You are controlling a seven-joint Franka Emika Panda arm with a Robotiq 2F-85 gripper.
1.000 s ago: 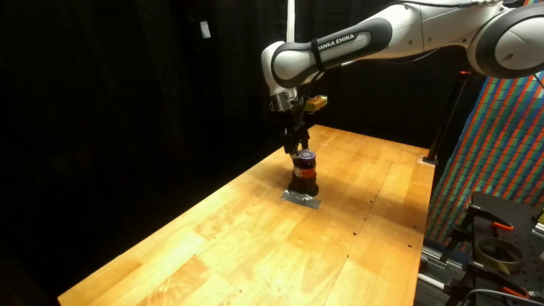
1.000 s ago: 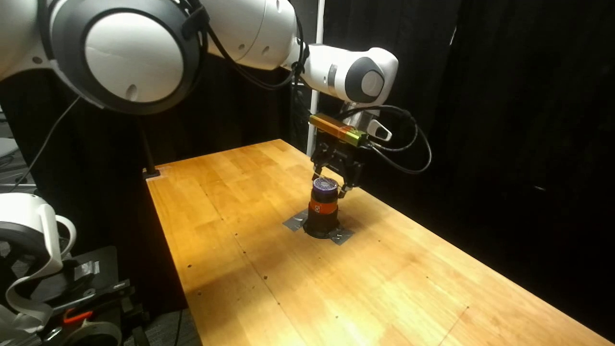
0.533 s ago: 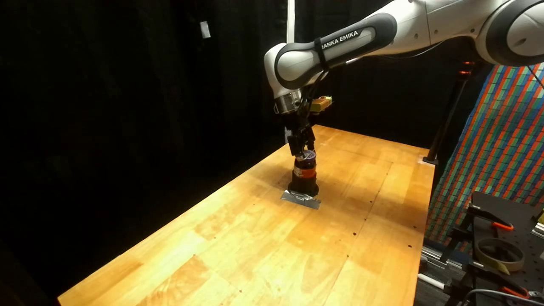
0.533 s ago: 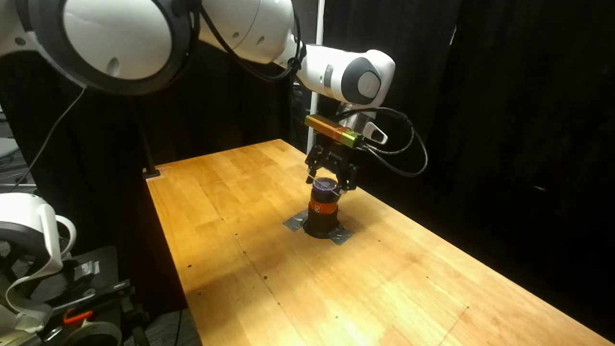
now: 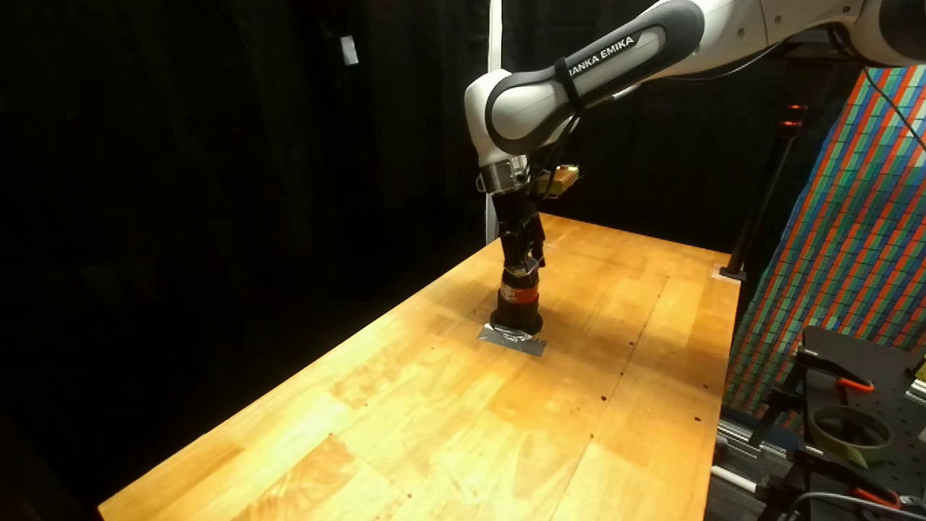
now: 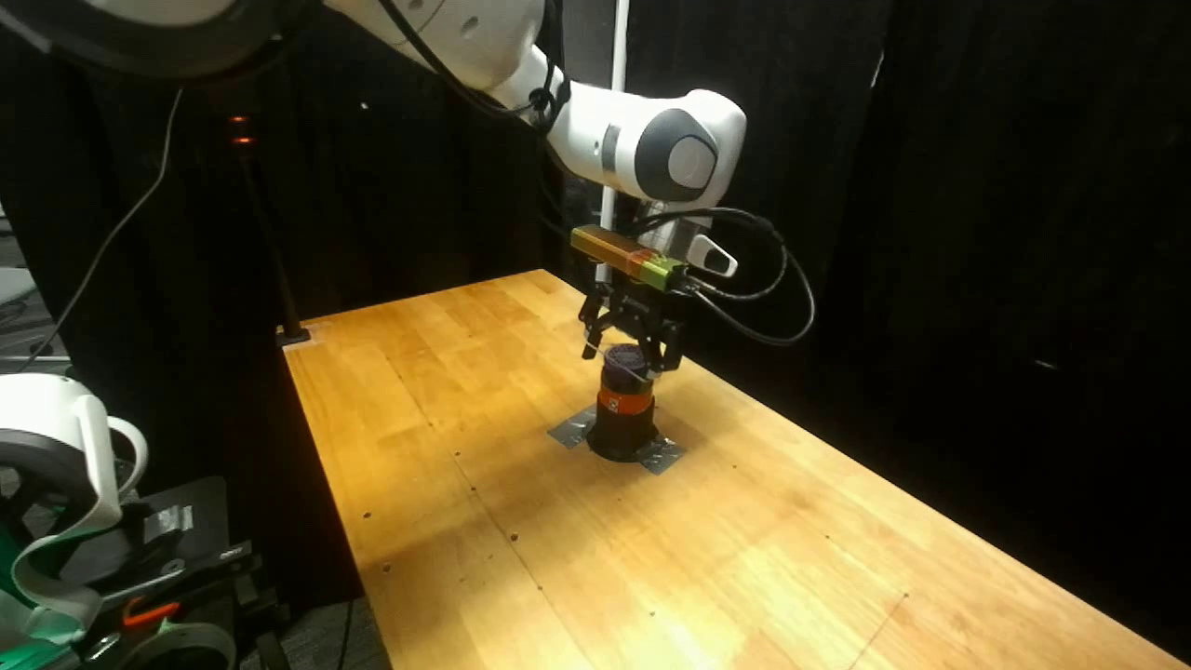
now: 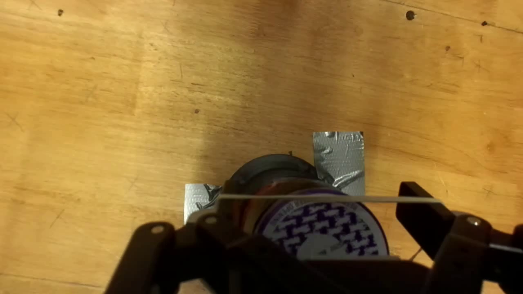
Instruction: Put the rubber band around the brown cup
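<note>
Rubber band, thin and pale, is pulled out straight between the two black fingers of the black robot gripper. The fingers are spread wide apart, and the band goes from one to the other. They point down by the top of the small, round, dark brown cup, which has an orange-red stripe and a purple and white top. In the wrist view, the band runs across that top. I can't tell if it touches. The cup stands up straight on a wider, round, black base. Shiny grey tape goes from the base onto the flat, pale wooden table. A white robot arm holds the gripper up. A gold and green box sits above the fingers.
</note>
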